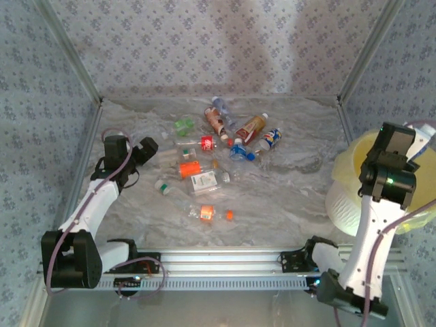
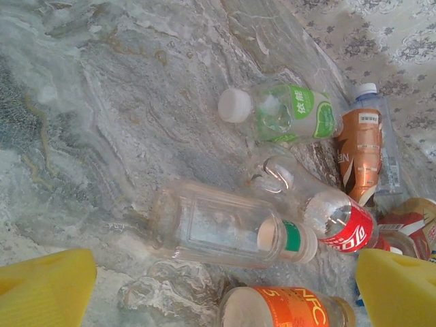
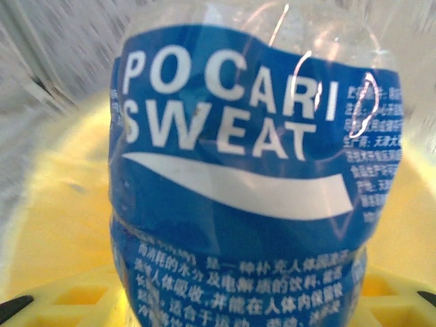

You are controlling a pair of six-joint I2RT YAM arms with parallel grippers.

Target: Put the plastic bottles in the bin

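1. Left gripper: at nine o'clock of the bottle scatter, low over the marbled table. Its jaws stand wide apart, and its yellow fingers frame the near bottles.

2. Plastic bottles: lying loose about the table's centre, mostly on their sides.
- The green-label bottle is at eleven o'clock of the group.
- The red-label bottle is near the middle.
- The orange-label bottle is just beside the white-label bottle.
- One bottle with an orange cap lies apart at six o'clock.
- The brown-label bottle is at one o'clock.

3. Blue-label bottle: marked POCARI SWEAT and dented. It is clamped between the jaws of the right gripper, above the bin.

4. Bin: pale yellow and bag-lined, at three o'clock of the scatter, off the table's right edge.
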